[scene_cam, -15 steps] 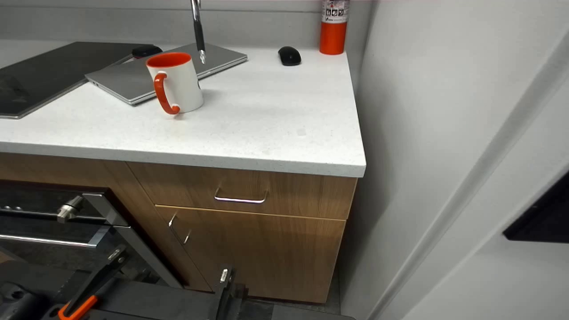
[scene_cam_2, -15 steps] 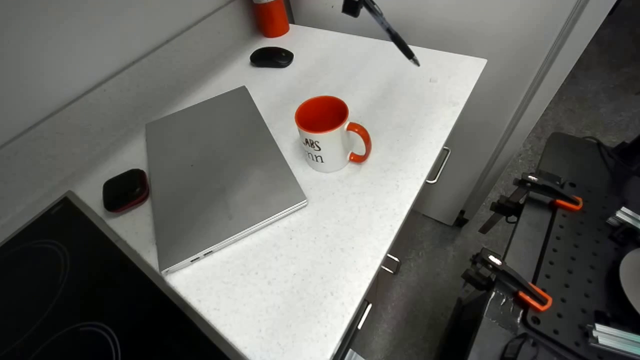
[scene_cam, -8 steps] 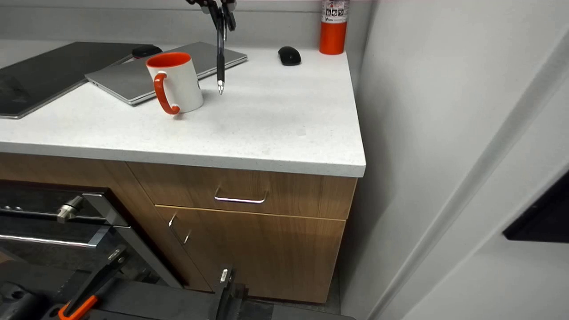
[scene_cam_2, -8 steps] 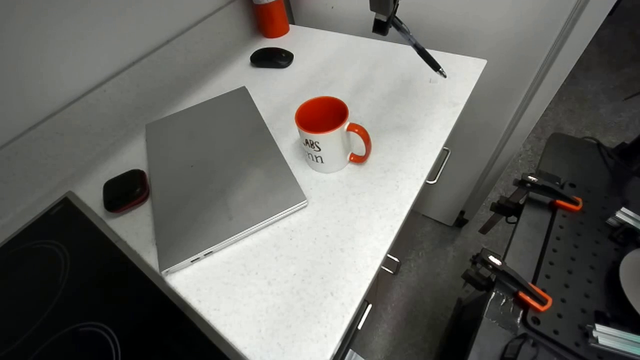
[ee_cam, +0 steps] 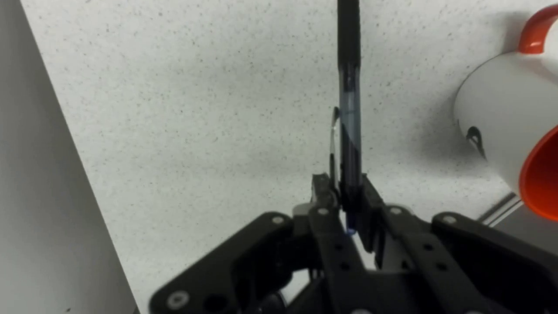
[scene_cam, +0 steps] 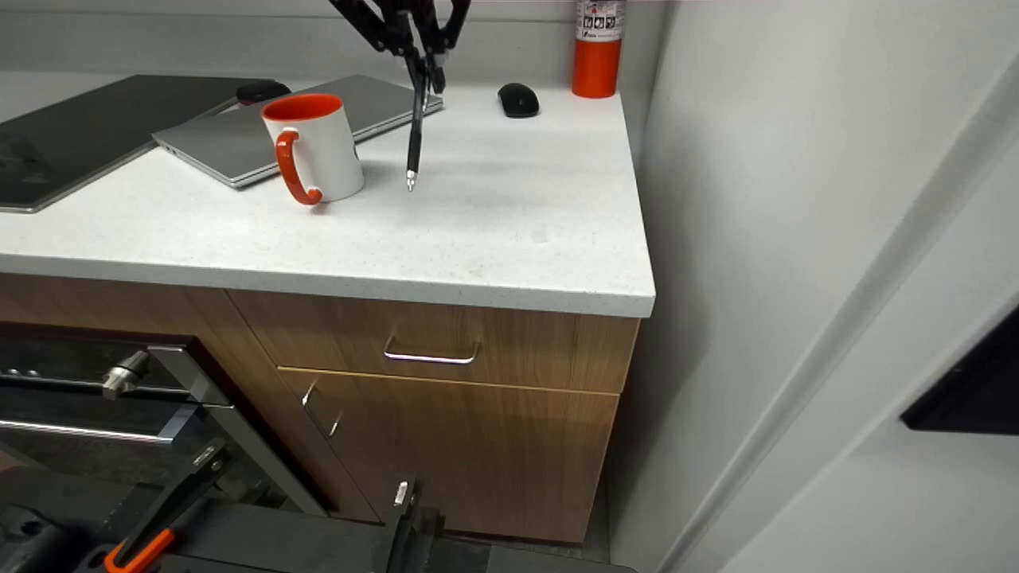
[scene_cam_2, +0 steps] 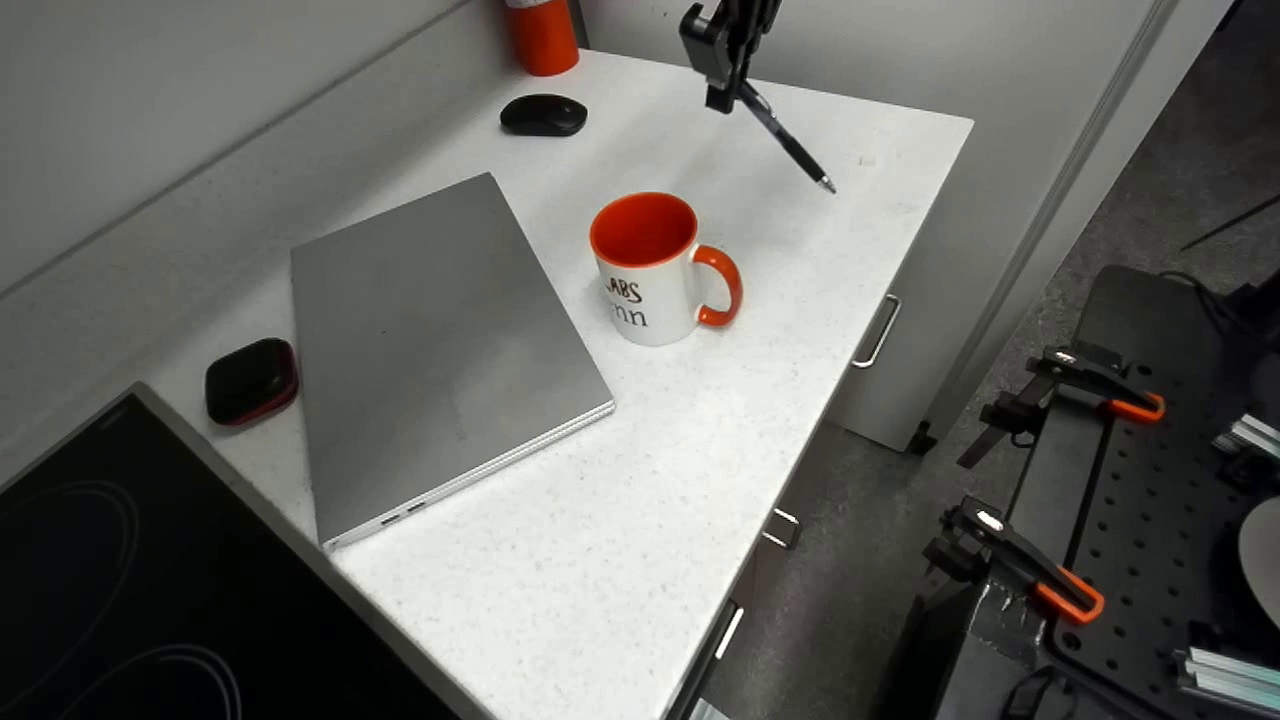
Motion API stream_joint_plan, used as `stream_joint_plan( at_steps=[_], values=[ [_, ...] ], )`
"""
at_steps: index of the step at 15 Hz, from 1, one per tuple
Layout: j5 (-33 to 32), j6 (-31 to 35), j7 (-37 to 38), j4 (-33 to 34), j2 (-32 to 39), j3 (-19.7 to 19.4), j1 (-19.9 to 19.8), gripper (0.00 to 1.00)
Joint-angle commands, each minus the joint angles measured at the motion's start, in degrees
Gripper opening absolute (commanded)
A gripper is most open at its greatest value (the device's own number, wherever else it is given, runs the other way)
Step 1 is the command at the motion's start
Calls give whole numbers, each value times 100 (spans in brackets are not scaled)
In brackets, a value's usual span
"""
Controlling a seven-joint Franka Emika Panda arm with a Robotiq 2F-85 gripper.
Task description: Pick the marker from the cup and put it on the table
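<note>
My gripper (scene_cam: 427,76) is shut on the marker (scene_cam: 415,139), a thin dark pen with a clear barrel and silver tip. The marker hangs tip down and tilted, its tip above the white table (scene_cam: 478,239), beside the cup. The gripper (scene_cam_2: 728,95) and marker (scene_cam_2: 797,150) also show in an exterior view. In the wrist view, the fingers (ee_cam: 342,189) clasp the clip end of the marker (ee_cam: 350,96); its tip is out of frame. The cup (scene_cam_2: 650,300), a white mug with red-orange handle and inside, stands upright on the table; it also shows in the wrist view (ee_cam: 501,104).
A grey closed laptop (scene_cam_2: 440,350) lies beside the cup. A black mouse (scene_cam_2: 545,115), a small black oval case (scene_cam_2: 252,380) and a red cylinder (scene_cam: 597,68) stand towards the back. A black cooktop (scene_cam_2: 150,570) adjoins. A grey wall panel (scene_cam: 756,199) borders the table's end.
The gripper has come down into view in both exterior views with the marker in it. The marker has dropped closer to the table, beside the cup. The cup has not moved.
</note>
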Motion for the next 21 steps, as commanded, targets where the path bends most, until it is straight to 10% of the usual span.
stream_joint_plan(
  at_steps=[1,12,13,21],
  values=[
    [91,280,317,720,975,-141,45,4],
    [-9,92,890,1961,2435,-350,97,4],
    [-21,73,922,2021,2498,-363,105,41],
    [377,-74,614,1964,2142,-225,-24,96]
  ],
)
